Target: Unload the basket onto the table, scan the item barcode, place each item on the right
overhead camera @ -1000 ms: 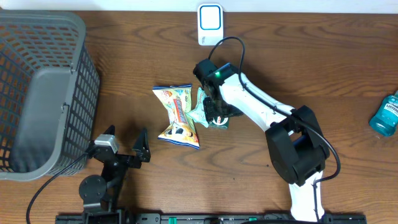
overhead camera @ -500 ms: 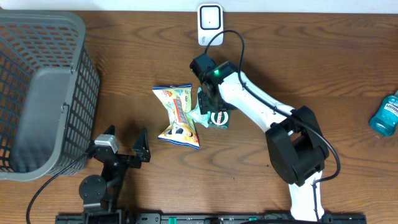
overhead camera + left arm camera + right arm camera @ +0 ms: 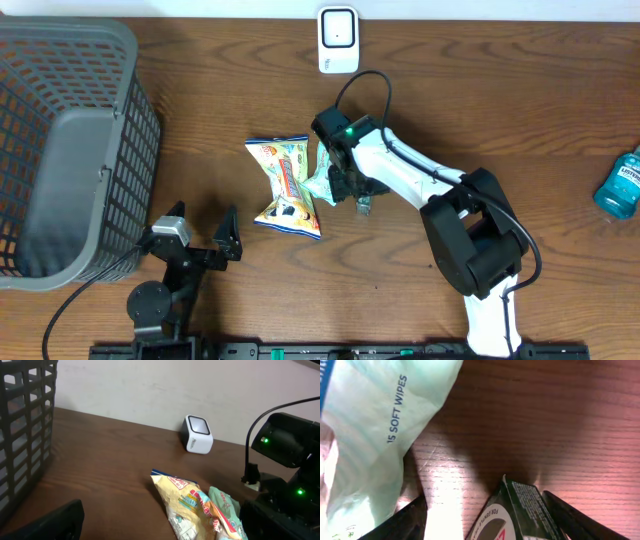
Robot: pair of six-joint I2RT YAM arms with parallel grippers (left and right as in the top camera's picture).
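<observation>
A small dark green box (image 3: 520, 512) with a white round label stands tilted on the table between my right gripper's (image 3: 485, 520) fingers. It leans by the right finger (image 3: 580, 522), and a strip of bare table separates it from the left finger (image 3: 402, 522), so the jaws are open around it. From overhead, the right gripper (image 3: 354, 190) hangs over the box (image 3: 365, 205), just right of the mint wipes pack (image 3: 322, 180). The white scanner (image 3: 338, 40) stands at the table's back edge. My left gripper (image 3: 205, 225) rests open and empty near the front.
A yellow snack bag (image 3: 285, 185) lies against the wipes pack's left side. A grey mesh basket (image 3: 70, 140) fills the left of the table. A blue bottle (image 3: 620, 185) lies at the far right edge. The right arm's cable loops toward the scanner.
The right gripper has shifted slightly toward the front, its jaws narrowing a little. The dark green box went from lying flat beside the wipes to tilted on edge. The left arm stayed still.
</observation>
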